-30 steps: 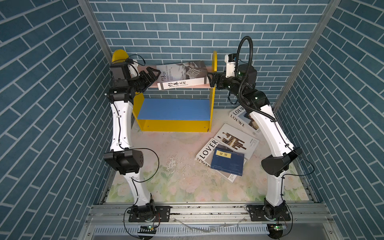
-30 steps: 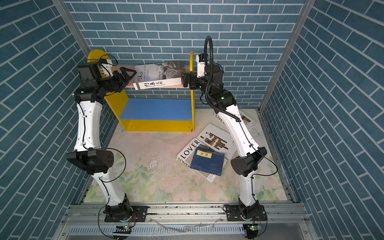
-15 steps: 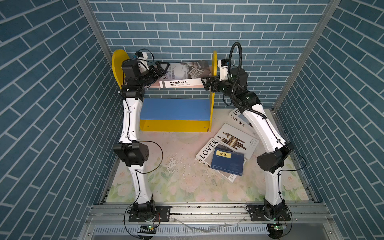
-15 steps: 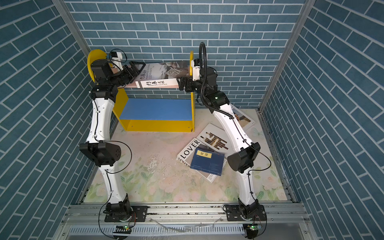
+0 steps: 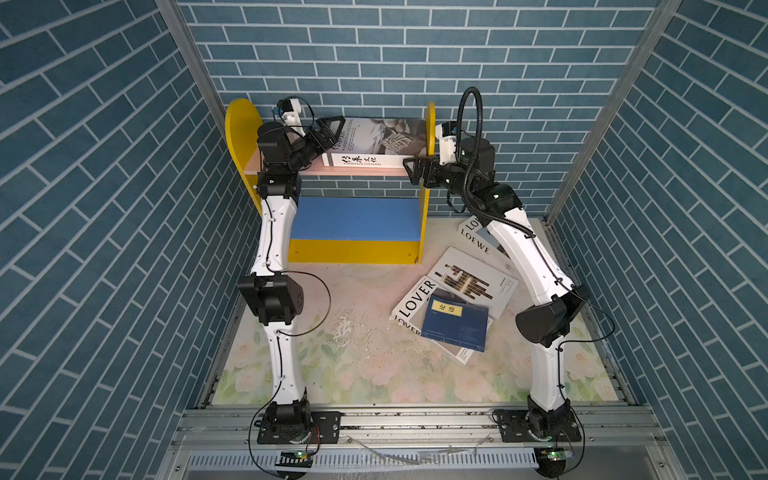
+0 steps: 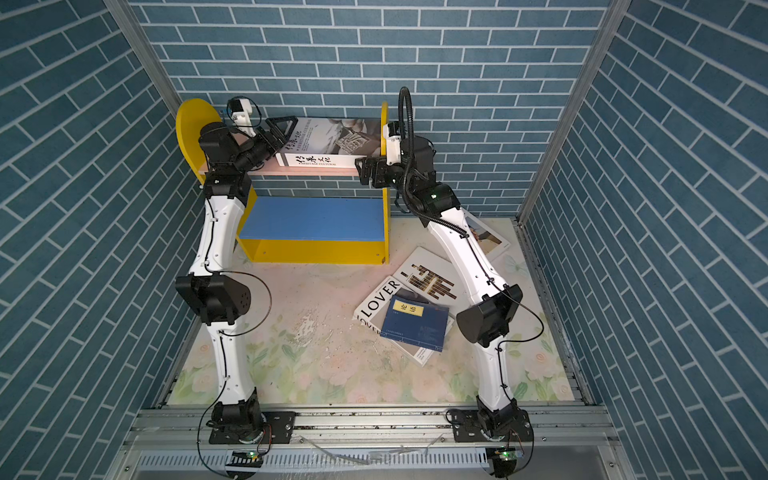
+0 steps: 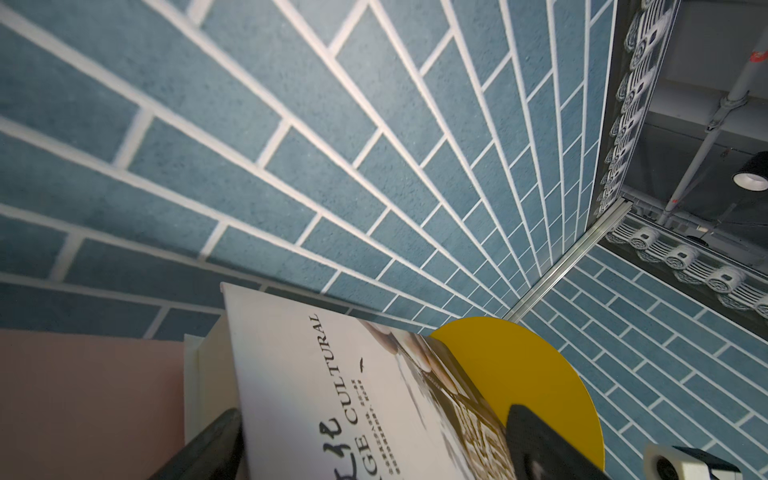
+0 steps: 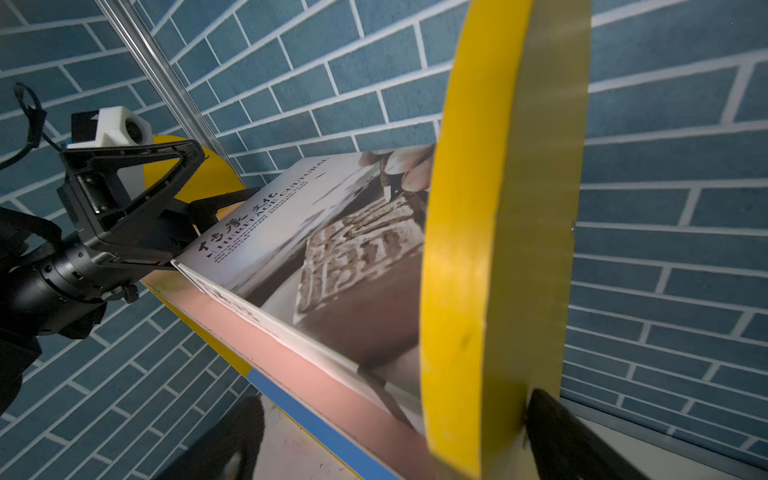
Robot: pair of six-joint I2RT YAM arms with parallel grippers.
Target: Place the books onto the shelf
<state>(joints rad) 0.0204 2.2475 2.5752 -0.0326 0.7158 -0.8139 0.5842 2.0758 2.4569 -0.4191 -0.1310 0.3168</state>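
Observation:
The shelf (image 5: 241, 129) stands at the back wall, with a pink upper board (image 5: 282, 168) and a blue lower board (image 5: 357, 216). The Heritage Cultural book (image 5: 374, 137) lies on the pink board against the right yellow panel (image 8: 469, 249). My left gripper (image 5: 334, 137) (image 7: 370, 419) is open with that book's left end between its fingers (image 7: 216, 440). My right gripper (image 5: 411, 170) (image 8: 392, 399) is open and straddles the front edge of the right panel. On the floor lie the LOVER book (image 5: 415, 299), the brown-bar book (image 5: 473, 282), the navy book (image 5: 455, 322) on top of them, and the LOEWE book (image 5: 478, 241), partly behind my right arm.
Blue brick walls (image 5: 104, 249) close in at the left, back and right. The floor is a floral mat (image 5: 353, 365). A metal rail (image 5: 415, 424) with both arm bases runs along the front. The left wrist camera (image 8: 120, 124) shows in the right wrist view.
My left arm swung right and its open gripper came up to the book's left end. The book slid right against the panel. My right gripper shifted slightly left onto the panel's front edge.

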